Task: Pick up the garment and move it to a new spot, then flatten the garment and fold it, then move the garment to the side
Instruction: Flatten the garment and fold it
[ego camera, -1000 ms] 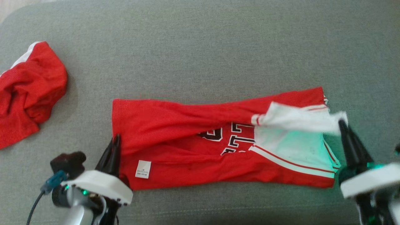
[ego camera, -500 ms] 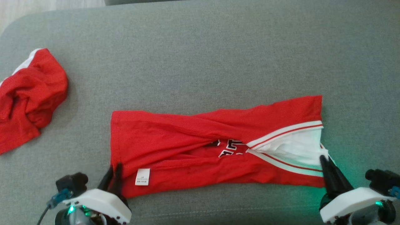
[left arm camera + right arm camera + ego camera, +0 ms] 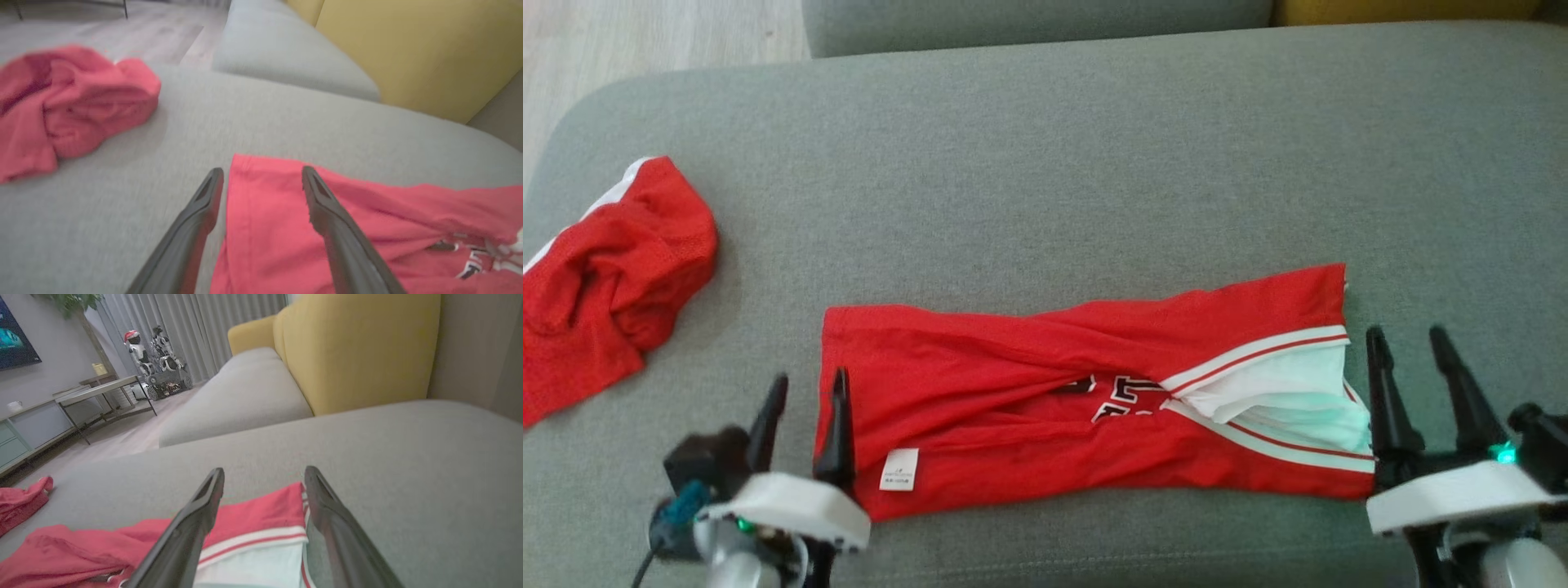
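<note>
A red garment [image 3: 1013,384] lay in a long folded band on a grey sofa seat [image 3: 1045,163]. The left gripper [image 3: 810,377] and right gripper [image 3: 1406,331] stood at its two ends, fingers spread apart, gripping nothing.

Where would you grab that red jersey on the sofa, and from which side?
By its two short ends, since the jersey lies as a long band across the cushion; one end alone might bunch it. Take the hem corner beside the label and the white-trimmed corner, coming low from the near edge.

The left hand [image 3: 810,377] and right hand [image 3: 1406,331] sit low, fingers spread wide, pointing forward.
</note>
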